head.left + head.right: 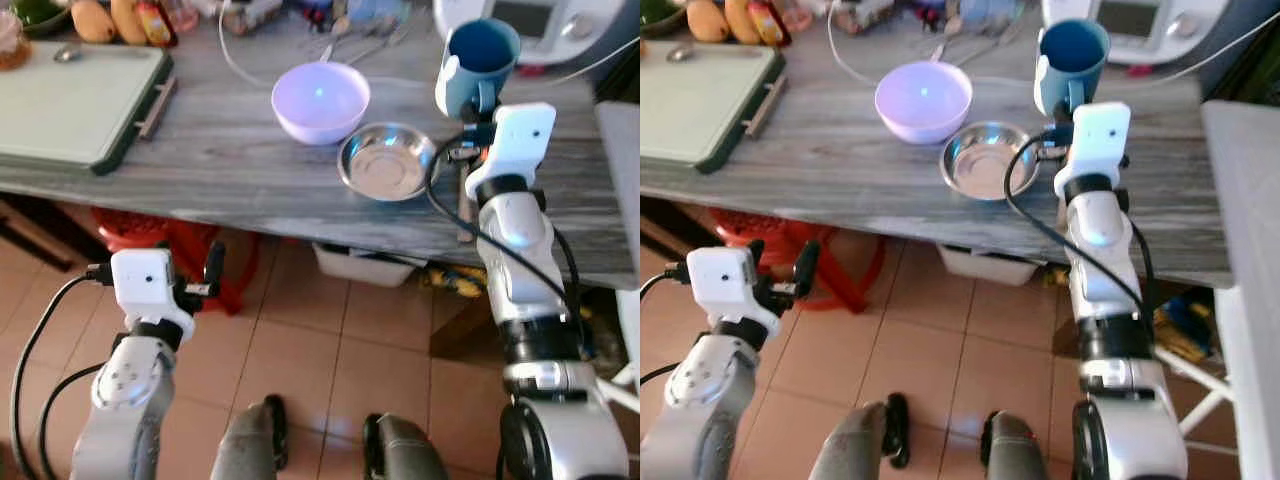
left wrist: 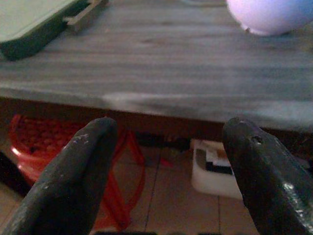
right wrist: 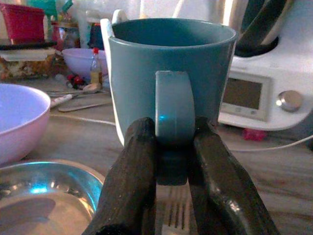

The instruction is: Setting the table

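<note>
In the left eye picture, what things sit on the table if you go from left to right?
Green cutting board → lilac bowl → shiny metal bowl → blue mug, held by its handle in the right end effector.

You're looking at a home kitchen. The grey wood-grain desk point(image 1: 230, 160) carries everyday cooking things: a lavender bowl point(image 1: 320, 101), a steel bowl point(image 1: 386, 161), a blue mug point(image 1: 478, 64), and a pale cutting board point(image 1: 75, 100) on a dark tray. Along the back you see a white countertop appliance point(image 3: 259, 93) with a display and knob, sauce bottles point(image 3: 96, 73), fruit point(image 1: 92, 20) and stray utensils. Under it lie terracotta floor tiles point(image 1: 300, 340) and a red plastic stool point(image 1: 160, 240).
</note>
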Motion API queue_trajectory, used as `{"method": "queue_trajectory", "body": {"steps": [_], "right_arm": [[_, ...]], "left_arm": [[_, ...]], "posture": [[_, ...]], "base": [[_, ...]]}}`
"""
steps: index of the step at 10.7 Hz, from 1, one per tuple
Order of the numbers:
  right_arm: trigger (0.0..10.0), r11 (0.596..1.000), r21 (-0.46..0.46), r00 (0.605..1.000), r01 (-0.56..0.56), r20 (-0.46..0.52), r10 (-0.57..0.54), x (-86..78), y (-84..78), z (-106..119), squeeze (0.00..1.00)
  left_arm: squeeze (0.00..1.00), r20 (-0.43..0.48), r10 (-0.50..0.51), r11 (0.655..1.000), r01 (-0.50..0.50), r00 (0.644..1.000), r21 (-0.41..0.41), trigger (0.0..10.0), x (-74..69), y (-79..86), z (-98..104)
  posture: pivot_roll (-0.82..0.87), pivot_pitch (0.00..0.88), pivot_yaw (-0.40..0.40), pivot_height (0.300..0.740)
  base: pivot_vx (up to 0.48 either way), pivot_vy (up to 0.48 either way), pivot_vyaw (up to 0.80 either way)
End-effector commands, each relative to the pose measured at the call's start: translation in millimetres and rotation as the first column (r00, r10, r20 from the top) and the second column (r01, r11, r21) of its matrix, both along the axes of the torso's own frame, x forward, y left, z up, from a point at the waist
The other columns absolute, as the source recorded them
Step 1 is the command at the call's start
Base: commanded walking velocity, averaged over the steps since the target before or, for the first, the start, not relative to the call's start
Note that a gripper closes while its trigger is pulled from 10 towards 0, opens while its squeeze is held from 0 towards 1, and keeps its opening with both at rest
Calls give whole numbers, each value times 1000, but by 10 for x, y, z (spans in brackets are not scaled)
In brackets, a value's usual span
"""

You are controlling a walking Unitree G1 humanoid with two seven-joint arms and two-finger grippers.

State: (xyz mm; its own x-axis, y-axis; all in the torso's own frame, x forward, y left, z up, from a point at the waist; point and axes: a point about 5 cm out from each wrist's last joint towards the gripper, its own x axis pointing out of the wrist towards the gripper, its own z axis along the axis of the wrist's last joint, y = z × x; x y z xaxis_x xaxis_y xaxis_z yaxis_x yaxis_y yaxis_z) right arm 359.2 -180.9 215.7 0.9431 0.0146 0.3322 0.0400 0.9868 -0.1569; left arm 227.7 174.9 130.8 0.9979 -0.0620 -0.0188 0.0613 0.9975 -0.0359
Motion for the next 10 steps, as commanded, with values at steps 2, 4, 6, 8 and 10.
{"method": "queue_trajectory", "body": {"steps": [2, 4, 6, 8, 10], "right_arm": [[10000, 1000, 7, 999, -27, 31, 26, 55, 21, 95, 0], [10000, 997, 9, 996, -72, 50, 71, 125, 104, 175, 0], [10000, 996, 11, 994, -94, 61, 93, 169, 161, 222, 0], [10000, 994, 17, 993, -109, 52, 108, 204, 191, 225, 0], [10000, 993, 28, 993, -114, 22, 113, 260, 205, 180, 0]], "left_arm": [[0, -13, 15, 1000, -15, 1000, 18, 10000, -50, 81, 32], [0, -23, 13, 999, -12, 1000, 35, 10000, -86, 127, 65], [0, -30, 13, 999, -12, 999, 48, 10000, -119, 168, 87], [0, -36, 13, 998, -11, 999, 55, 10000, -138, 177, 93], [0, -46, 11, 998, -8, 999, 63, 10000, -158, 191, 110]], "posture": [[124, 300, 90, 740], [154, 321, 112, 740], [168, 330, 119, 740], [177, 337, 122, 740], [186, 337, 125, 740]], "base": [[0, 0, 0], [0, 0, 0], [0, 0, 0], [0, 0, 0], [0, 0, 0]]}}
